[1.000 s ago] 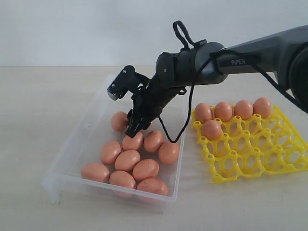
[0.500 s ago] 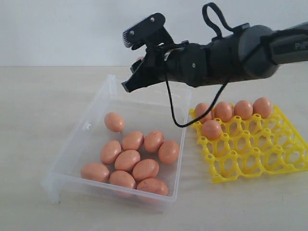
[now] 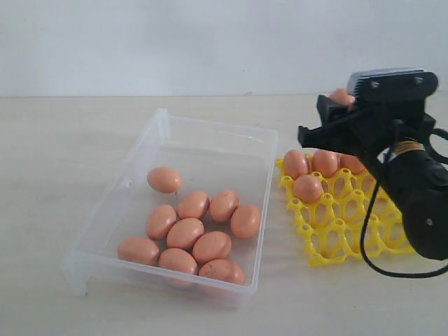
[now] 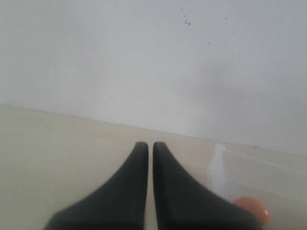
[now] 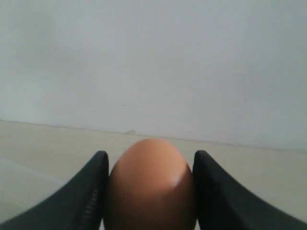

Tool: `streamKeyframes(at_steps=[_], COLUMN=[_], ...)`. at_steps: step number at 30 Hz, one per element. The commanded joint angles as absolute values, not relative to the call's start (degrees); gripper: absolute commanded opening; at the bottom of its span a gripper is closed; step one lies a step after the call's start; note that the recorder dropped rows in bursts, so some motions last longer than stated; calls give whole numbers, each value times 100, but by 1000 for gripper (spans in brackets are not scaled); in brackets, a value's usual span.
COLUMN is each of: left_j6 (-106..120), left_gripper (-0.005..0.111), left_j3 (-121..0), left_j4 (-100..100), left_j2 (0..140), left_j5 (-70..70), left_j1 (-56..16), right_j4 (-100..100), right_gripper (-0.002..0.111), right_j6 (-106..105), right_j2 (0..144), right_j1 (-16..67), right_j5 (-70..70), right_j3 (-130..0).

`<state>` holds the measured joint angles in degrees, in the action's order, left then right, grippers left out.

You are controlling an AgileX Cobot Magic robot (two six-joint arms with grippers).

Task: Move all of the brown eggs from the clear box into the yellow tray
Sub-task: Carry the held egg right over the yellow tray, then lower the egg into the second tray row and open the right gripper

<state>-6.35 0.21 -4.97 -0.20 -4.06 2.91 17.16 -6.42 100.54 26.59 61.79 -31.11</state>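
Now the right hand (image 5: pixel 151 155) clamps one smooth oval brown egg (image 5: pixel 151 187) above the yellow tray (image 3: pixel 329 238), with open lattice cups below it. The left hand (image 4: pixel 147 146) is closed on nothing, with the clear box (image 3: pixel 162 119) and its low transparent wall nearby. Ten brown eggs (image 3: pixel 185 233) lie inside.

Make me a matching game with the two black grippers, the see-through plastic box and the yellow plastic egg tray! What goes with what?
1. right gripper
2. left gripper
3. clear plastic box
4. yellow plastic egg tray

A. eggs sitting in cups
B. shut, holding nothing
C. brown eggs lying loose on its floor
D. clamped on one brown egg

Pairs: 1-D, 2-B, 3-C, 4-A.
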Motion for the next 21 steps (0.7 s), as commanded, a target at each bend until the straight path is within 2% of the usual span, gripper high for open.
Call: streamKeyframes(at_steps=[1, 5, 11, 21], left_j6=[-642, -642, -642, -642], left_gripper=[4, 4, 4, 4], left_j3=[0, 0, 0, 0], left_j4=[-500, -500, -500, -500], left_j2=[0, 0, 0, 0], left_j5=[-395, -395, -395, -395], left_j1=[269, 269, 269, 269], right_j4=[1680, 866, 705, 379], right_gripper=[0, 0, 0, 0], right_j6=[-161, 0, 231, 541], right_j2=[9998, 10011, 10095, 10862], right_j1=[2094, 1750, 1703, 1703], right_j5=[6247, 5858, 5734, 6466], right_j3=[-2847, -2838, -2835, -2801])
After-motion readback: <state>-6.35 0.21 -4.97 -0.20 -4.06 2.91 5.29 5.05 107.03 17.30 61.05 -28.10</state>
